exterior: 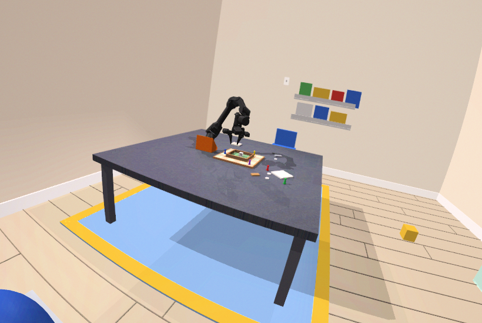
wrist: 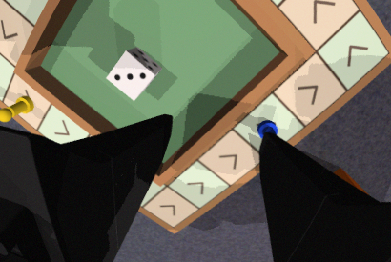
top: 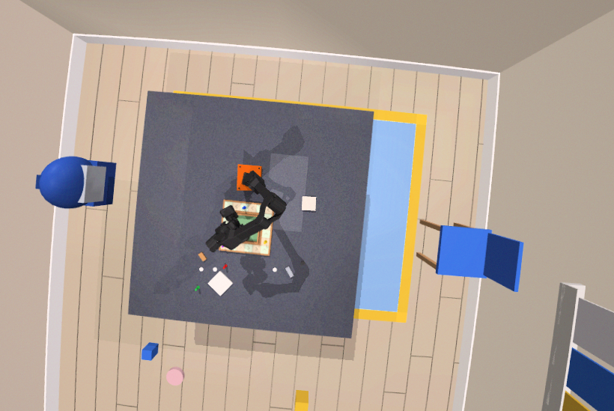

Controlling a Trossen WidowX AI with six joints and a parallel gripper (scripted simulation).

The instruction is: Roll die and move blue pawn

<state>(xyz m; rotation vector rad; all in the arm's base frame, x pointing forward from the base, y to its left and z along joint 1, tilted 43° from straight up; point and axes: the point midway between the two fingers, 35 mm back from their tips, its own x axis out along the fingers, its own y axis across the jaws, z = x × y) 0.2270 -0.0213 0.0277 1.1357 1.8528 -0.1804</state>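
Observation:
My gripper [wrist: 216, 132] [exterior: 234, 143] is partly open and empty, pointing down above the board. The white die [wrist: 131, 75] [exterior: 241, 153] lies in the green-floored tray [wrist: 260, 11], three pips on its top face. The blue pawn [wrist: 267, 130] [top: 244, 207] [exterior: 224, 151] stands on a pale green square; in the wrist view the right fingertip overlaps its lower edge. The wrist view does not show clearly how high the fingers are, but the exterior view shows them above the pawns. In the top view the arm hides the fingertips.
The yellow pawn [wrist: 16, 109] [top: 265, 241] [exterior: 254, 152] and the purple pawn [exterior: 249, 162] stand on the board. The red pawn [top: 225, 266] [exterior: 267, 167], green pawn [top: 197, 288] [exterior: 285, 181], a white square [top: 220, 283], an orange-brown block [top: 201, 256] and white discs lie beyond the board.

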